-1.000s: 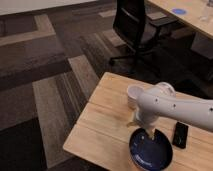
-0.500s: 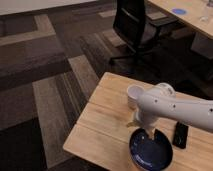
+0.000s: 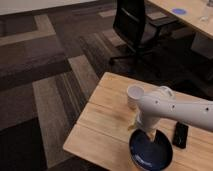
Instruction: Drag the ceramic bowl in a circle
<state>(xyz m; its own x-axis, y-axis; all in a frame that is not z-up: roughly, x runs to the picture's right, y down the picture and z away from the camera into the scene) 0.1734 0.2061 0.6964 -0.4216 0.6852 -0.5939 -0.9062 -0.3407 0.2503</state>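
The ceramic bowl [image 3: 151, 150] is wide, shallow and dark blue. It sits on the wooden table [image 3: 105, 120] near the front edge. My white arm [image 3: 175, 109] reaches in from the right and bends down over it. My gripper [image 3: 146, 132] points down into the bowl at its far rim. The small white cup [image 3: 134, 96] stands just behind the arm, apart from the bowl.
A black flat device [image 3: 180, 134] lies on the table to the right of the bowl. A black office chair [image 3: 135, 27] stands behind the table on the striped carpet. Another desk [image 3: 190, 15] with a blue disc is at the far right.
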